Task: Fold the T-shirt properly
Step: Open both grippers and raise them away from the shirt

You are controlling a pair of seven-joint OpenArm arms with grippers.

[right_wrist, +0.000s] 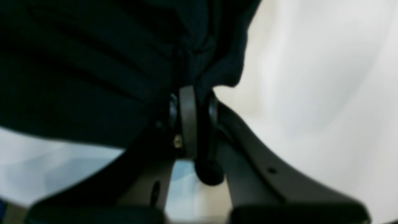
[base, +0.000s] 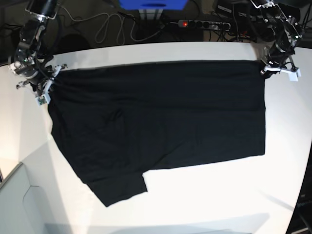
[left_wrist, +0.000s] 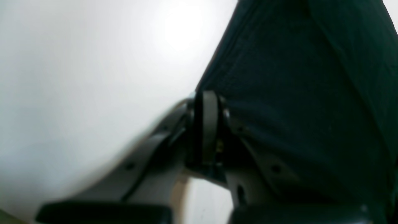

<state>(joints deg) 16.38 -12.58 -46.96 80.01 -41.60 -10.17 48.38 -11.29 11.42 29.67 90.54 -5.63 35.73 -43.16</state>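
Note:
The black T-shirt (base: 161, 122) lies spread across the white table (base: 219, 195), plain side up, one sleeve pointing toward the near left. In the base view my left gripper (base: 265, 69) pinches its far right corner. My right gripper (base: 48, 87) pinches its far left corner. The left wrist view shows the left gripper (left_wrist: 206, 96) shut on the edge of the T-shirt (left_wrist: 295, 93). Bunched cloth of the T-shirt (right_wrist: 93, 62) sits in the shut right gripper (right_wrist: 194, 91) in the right wrist view.
Behind the table's far edge lie a power strip (base: 204, 23), looping cables (base: 107, 27) and a blue object (base: 153, 4). The table's left edge (base: 14, 170) drops off near the front left. Bare white tabletop lies in front of the shirt.

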